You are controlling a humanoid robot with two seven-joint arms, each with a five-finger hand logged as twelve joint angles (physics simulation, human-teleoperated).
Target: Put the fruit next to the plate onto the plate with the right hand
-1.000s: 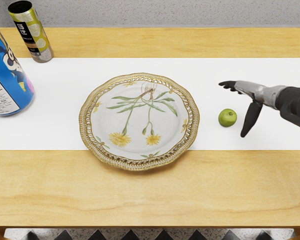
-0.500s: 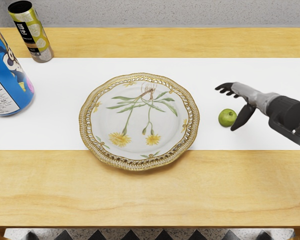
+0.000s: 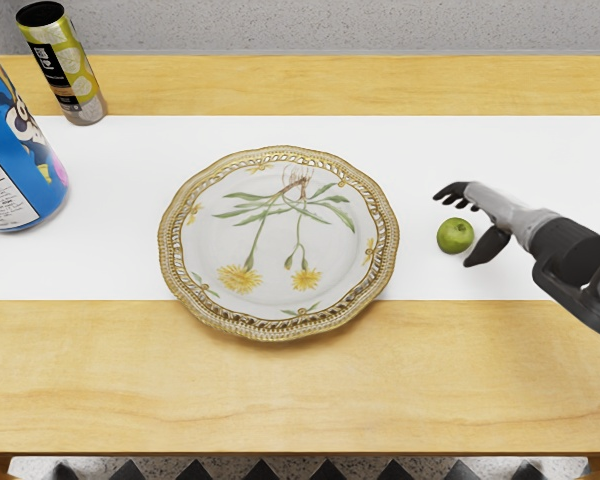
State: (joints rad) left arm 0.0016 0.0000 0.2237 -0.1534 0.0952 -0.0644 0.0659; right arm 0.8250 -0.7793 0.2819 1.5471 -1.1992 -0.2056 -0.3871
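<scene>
A small green fruit (image 3: 455, 235) lies on the white runner just right of the plate (image 3: 384, 236), a round dish with a gold lattice rim and painted flowers. My right hand (image 3: 468, 220) comes in from the right edge and sits right beside the fruit. Its fingers are spread above the fruit and the thumb reaches below it, so the hand brackets the fruit from the right without closing on it. The left arm does not show.
A large blue printed container (image 3: 12, 150) stands at the left edge. A yellow-green can (image 3: 62, 62) stands tilted at the back left. The white runner (image 3: 500, 140) crosses the wooden table (image 3: 300, 380).
My right hand has slid left and lower toward the fruit, and the forearm has dropped toward the near edge. The fruit has not moved.
</scene>
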